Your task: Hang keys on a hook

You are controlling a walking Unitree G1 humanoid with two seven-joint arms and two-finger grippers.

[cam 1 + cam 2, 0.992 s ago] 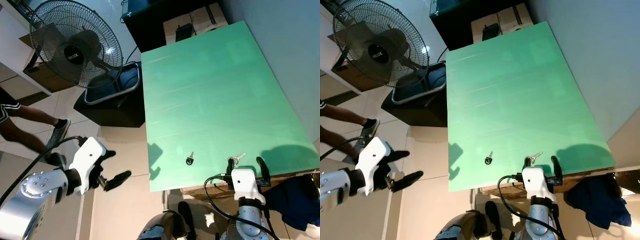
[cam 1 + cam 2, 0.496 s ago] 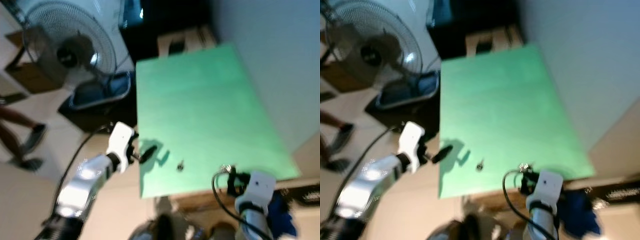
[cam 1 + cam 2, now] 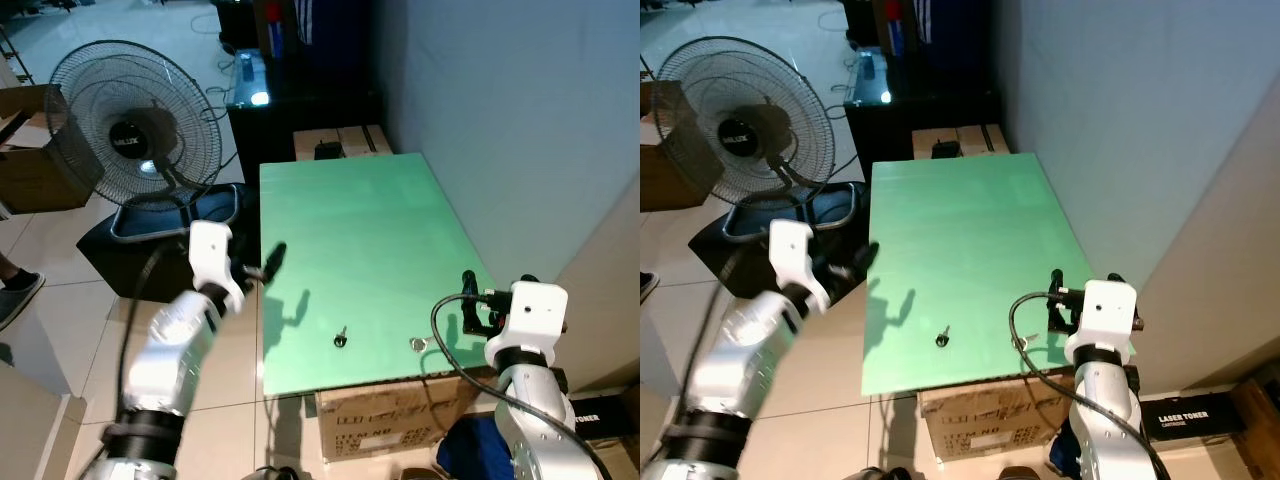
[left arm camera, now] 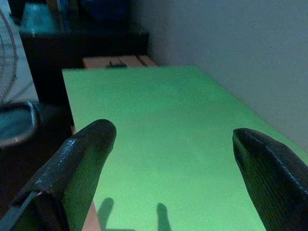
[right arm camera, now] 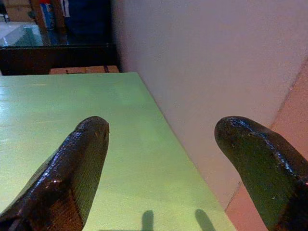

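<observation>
On the green table, keys lie near the front edge between two spread tools.

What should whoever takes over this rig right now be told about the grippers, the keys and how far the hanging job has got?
Left gripper: open, empty, raised over the left edge of the green table.
Right gripper: open, empty, at the table's near right corner.
Black-headed key lies near the front edge; silver keys lie to its right, close to the right gripper.
Done: nothing picked up.
Left: grasp the keys, locate a hook and hang them.
</observation>
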